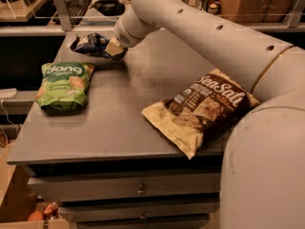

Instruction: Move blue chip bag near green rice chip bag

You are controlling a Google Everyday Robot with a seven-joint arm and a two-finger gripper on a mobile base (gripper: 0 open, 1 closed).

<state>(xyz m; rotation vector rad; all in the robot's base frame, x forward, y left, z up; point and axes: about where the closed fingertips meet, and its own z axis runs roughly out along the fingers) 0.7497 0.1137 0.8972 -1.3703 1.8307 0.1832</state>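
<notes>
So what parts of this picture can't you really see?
- The blue chip bag: camera view, right end hidden by the gripper at the table's far left; lettering too small.
- The SeaSalt bag: lower right side covered by the robot's arm.
- The table: right edge behind that arm.
- The orange things: cut off by the bottom edge.

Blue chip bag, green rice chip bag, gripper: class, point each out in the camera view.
blue chip bag [89, 44], camera view, crinkled navy front.
green rice chip bag [63, 86], camera view, middle of front.
gripper [113, 48], camera view, tip against the blue chip bag's right edge.
</notes>
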